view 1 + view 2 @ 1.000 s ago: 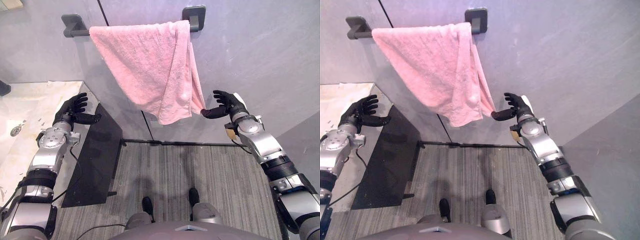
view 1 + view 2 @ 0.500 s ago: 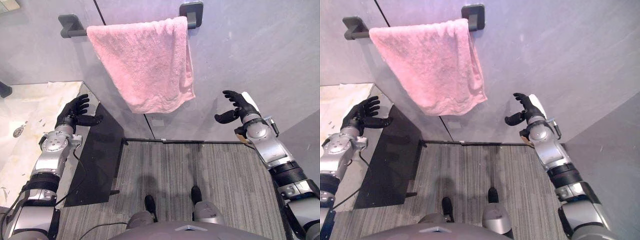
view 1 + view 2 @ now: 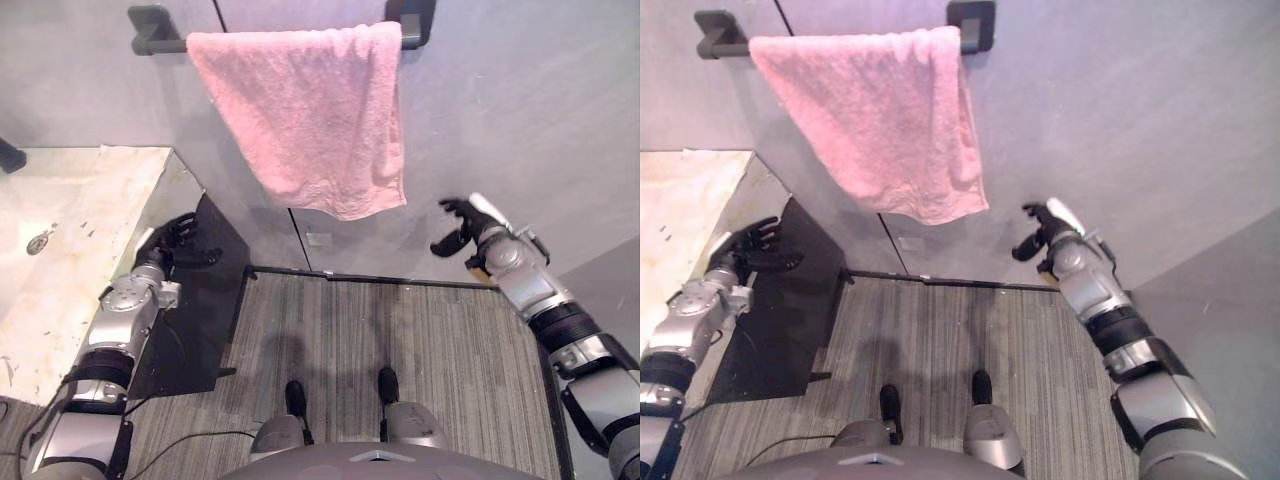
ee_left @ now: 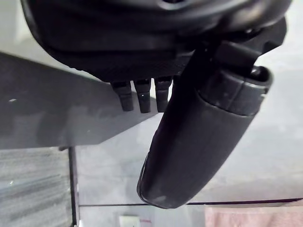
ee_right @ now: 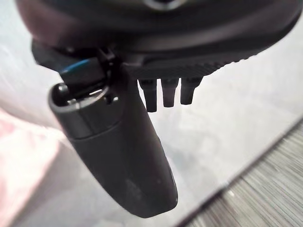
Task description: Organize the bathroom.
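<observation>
Pink towel [image 3: 310, 110] draped over dark wall rail [image 3: 150, 40], hanging free against grey wall [image 3: 520, 100], lower edge well above striped floor [image 3: 400, 330]. Right hand [image 3: 462, 225] empty, fingers loosely spread, off to towel's lower right, apart from it. Left hand [image 3: 172, 240] relaxed, holding nothing, low by black cabinet side [image 3: 200, 300] next to pale counter [image 3: 70, 230].

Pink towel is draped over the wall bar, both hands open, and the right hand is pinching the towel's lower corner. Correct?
Not quite. The right hand is open and clear of the towel, off to its right near the wall with a gap between them; the left eye view shows this. The rest stands: the towel hangs over the bar, and the left hand is open too.
</observation>
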Robot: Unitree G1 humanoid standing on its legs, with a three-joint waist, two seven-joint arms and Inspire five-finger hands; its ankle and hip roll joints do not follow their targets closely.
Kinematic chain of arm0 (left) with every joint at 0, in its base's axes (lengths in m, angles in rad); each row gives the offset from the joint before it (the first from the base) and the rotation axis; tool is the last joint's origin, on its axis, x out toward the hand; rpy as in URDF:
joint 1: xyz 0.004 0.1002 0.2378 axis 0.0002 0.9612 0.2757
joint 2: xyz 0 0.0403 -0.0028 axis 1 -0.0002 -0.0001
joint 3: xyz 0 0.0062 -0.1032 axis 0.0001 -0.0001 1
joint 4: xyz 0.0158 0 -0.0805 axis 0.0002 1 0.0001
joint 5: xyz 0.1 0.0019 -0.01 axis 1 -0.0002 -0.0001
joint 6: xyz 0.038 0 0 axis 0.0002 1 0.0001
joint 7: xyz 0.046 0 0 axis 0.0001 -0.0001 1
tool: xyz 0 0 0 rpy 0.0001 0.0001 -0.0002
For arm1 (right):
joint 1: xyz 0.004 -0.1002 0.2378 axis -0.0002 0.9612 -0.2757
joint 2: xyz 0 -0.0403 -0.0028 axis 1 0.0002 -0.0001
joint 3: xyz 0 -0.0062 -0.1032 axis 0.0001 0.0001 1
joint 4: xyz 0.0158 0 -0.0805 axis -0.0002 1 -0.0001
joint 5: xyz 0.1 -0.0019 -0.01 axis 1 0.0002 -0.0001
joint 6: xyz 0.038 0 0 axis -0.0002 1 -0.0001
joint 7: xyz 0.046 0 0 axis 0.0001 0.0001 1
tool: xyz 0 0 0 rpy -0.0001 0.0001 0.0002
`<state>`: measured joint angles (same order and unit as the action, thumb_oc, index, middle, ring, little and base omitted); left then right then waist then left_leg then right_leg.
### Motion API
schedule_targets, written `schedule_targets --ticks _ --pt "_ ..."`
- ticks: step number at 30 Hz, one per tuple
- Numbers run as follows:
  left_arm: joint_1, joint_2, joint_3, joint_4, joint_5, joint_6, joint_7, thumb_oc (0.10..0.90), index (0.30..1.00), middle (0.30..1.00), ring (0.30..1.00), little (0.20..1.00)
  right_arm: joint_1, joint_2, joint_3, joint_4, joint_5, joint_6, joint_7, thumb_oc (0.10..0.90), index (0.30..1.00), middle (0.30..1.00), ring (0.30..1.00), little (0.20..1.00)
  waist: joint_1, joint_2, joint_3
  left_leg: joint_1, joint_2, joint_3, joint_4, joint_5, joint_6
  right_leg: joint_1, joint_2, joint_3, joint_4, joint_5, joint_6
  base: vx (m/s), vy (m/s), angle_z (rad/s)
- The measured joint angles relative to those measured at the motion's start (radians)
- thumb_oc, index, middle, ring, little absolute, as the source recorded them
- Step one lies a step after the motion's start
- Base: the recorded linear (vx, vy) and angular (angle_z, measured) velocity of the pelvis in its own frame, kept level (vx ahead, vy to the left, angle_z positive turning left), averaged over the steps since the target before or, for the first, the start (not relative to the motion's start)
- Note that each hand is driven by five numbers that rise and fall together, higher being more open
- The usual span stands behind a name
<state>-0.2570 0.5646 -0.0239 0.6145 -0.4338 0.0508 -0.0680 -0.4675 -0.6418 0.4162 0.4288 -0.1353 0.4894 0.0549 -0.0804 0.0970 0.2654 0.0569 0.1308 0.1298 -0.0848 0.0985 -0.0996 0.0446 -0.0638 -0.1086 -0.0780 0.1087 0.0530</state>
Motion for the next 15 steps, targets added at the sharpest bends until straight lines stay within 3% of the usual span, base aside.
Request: schedule_targets --ticks 5,9,12,13,15 --pt "0.262 -0.169 -0.042 0.026 0.001 0.029 -0.024 0.800 0.900 0.900 0.900 0.900 0.301 0.081 0.011 0.082 -0.030 -0.028 0.044 0.800 0.900 0.900 0.900 0.900 0.019 -0.028 0.013 0.005 0.001 -0.002 0.001 0.000 0.000 0.008 0.001 -0.003 0.000 -0.011 0.002 -0.05 -0.097 0.03" --pt "0.297 -0.205 -0.114 0.158 0.004 0.065 -0.035 0.800 0.900 0.900 0.900 0.900 0.331 0.111 0.058 0.211 -0.103 -0.036 0.063 0.800 0.900 0.900 0.900 0.900 0.019 -0.041 0.022 0.002 0.007 -0.013 0.001 0.005 -0.005 0.008 0.010 -0.004 0.000 -0.013 0.005 -0.07 -0.111 0.01" --pt "0.296 -0.215 -0.123 0.205 0.001 0.066 -0.035 0.800 0.900 0.900 0.900 0.900 0.330 0.117 0.068 0.280 -0.179 -0.095 0.063 0.800 0.900 0.900 0.900 0.900 0.023 -0.039 0.022 -0.012 0.025 -0.030 -0.001 -0.007 -0.019 0.008 0.026 -0.017 0.005 -0.019 -0.007 -0.13 -0.164 0.23" --pt "0.277 -0.217 -0.116 0.251 -0.001 0.064 -0.026 0.800 0.900 0.900 0.900 0.900 0.306 0.130 0.105 0.346 -0.248 -0.135 0.057 0.800 0.900 0.900 0.900 0.900 0.041 -0.034 0.023 -0.026 0.048 -0.040 -0.004 -0.028 -0.034 -0.016 0.051 -0.030 0.049 -0.037 -0.035 -0.17 -0.165 0.40" --pt "0.268 -0.215 -0.116 0.265 -0.005 0.067 -0.023 0.800 0.900 0.900 0.900 0.900 0.292 0.137 0.124 0.358 -0.262 -0.148 0.057 0.800 0.900 0.900 0.900 0.900 0.055 -0.028 0.023 -0.050 0.069 -0.041 -0.004 -0.043 -0.036 -0.051 0.066 -0.049 0.091 -0.052 -0.055 -0.16 -0.142 0.35"
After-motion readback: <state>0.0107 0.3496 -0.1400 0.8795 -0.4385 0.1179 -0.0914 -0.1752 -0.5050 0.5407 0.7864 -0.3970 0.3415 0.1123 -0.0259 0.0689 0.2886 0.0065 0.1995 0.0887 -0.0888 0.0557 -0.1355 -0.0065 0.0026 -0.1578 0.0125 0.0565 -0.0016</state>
